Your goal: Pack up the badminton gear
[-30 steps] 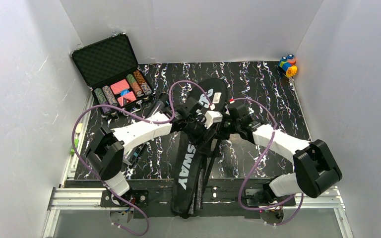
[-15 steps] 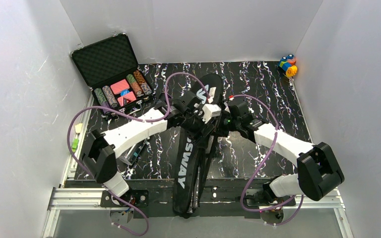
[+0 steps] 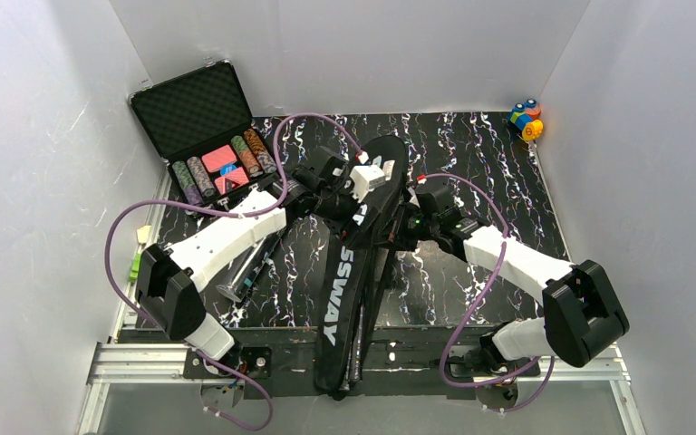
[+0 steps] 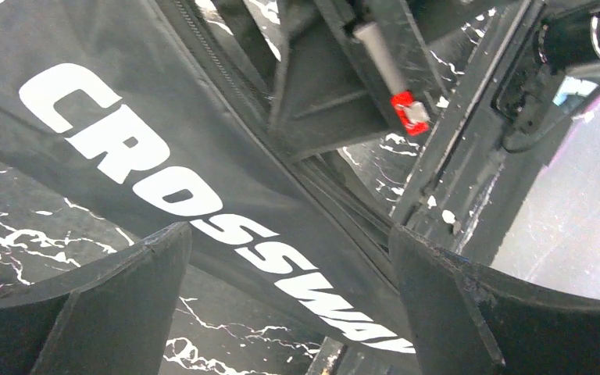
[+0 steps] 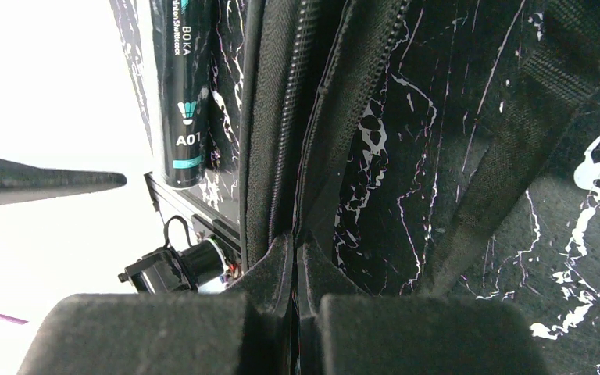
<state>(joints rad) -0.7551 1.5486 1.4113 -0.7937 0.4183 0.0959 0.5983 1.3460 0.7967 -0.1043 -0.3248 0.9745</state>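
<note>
CROSSWAY bag (image 3: pixel 349 272) lay lengthwise mid-table; right gripper (image 5: pixel 297 251) was clamped together on its zipper edge, left gripper (image 4: pixel 289 234) hovered over its far half, fingers apart.

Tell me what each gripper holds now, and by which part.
The right gripper pinches the bag at its zipper edge. The left gripper is open above the bag and holds nothing.

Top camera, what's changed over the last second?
The left gripper, open, moved leftward and toward the far end of the bag, its arm's elbow swinging outward, so more of the lettering shows. Nothing was picked up or released. The right gripper stayed shut on the bag's zipper edge. The bag shifted a little; the poker chip case and toy blocks kept their places.
</note>
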